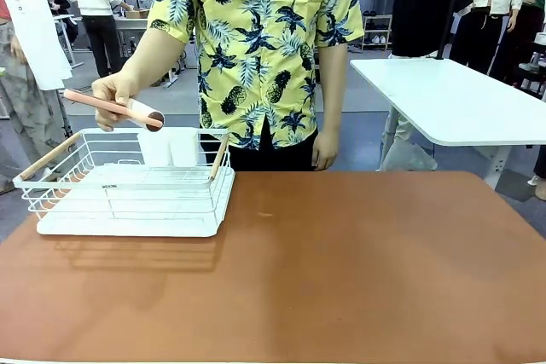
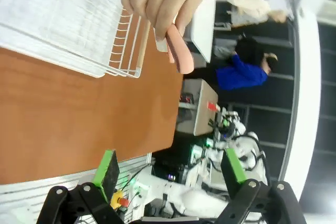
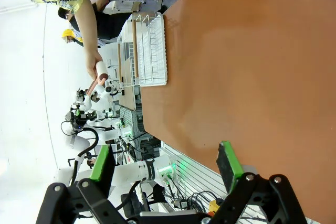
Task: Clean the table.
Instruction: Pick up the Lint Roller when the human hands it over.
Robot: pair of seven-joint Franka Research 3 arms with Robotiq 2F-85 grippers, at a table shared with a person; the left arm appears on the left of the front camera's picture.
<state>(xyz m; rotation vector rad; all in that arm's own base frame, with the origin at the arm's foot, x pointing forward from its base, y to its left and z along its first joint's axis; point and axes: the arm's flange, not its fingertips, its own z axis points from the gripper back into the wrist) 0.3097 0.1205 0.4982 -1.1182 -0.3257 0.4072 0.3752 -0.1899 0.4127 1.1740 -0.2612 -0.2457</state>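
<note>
Nearest you, the left gripper (image 2: 170,167) holds its fingers wide apart with nothing between them. The right gripper (image 3: 164,163) is likewise spread and empty. Ahead of both stretches the reddish-brown surface (image 1: 341,279). On its far left part stands a white wire rack (image 1: 128,228). Above the rack's far rim, the person's hand (image 1: 115,91) holds what looks like a lint roller (image 1: 136,112). Its long axis runs roughly left to right, with the pink handle pointing toward the robot's left. Your left arm looks the nearer one for taking it.
</note>
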